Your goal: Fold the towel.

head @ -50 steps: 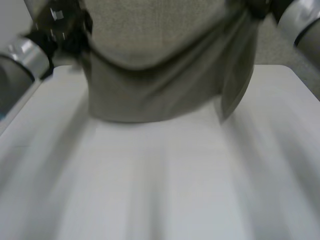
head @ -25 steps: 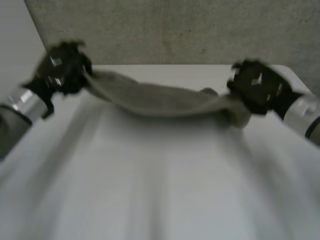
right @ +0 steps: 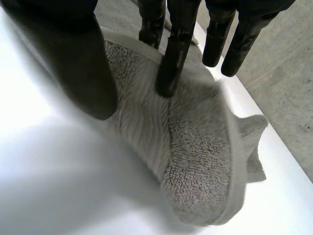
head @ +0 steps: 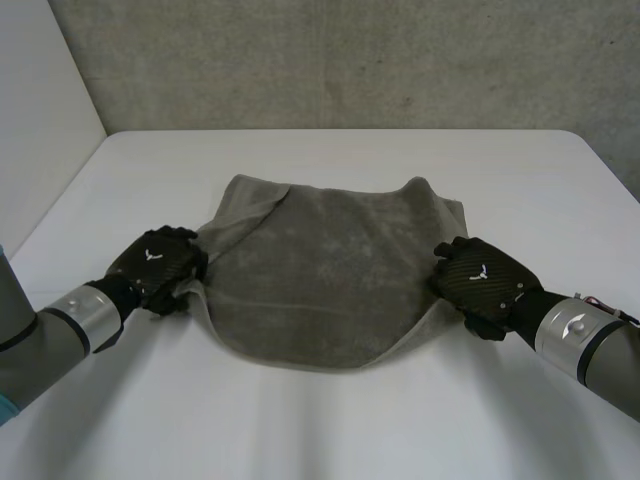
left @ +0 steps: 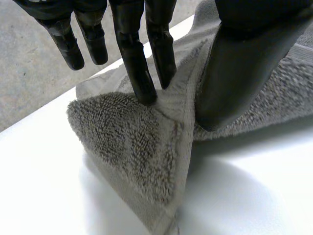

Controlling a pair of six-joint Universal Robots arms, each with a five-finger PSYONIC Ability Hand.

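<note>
Grey terry towel [head: 330, 270] spread rumpled; left hand [head: 155, 265], right hand [head: 485, 280] pinch its side edges.

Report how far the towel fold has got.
Done: the towel lies mostly flat on the table. In hand: the left hand and right hand pinch its opposite side edges. To do: no tidy fold shows yet, and both hands must release.

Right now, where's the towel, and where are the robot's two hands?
towel [head: 330, 270], head view, its flat middle.
left hand [head: 155, 262], head view, back of the hand.
right hand [head: 485, 280], head view, back of the hand.
</note>
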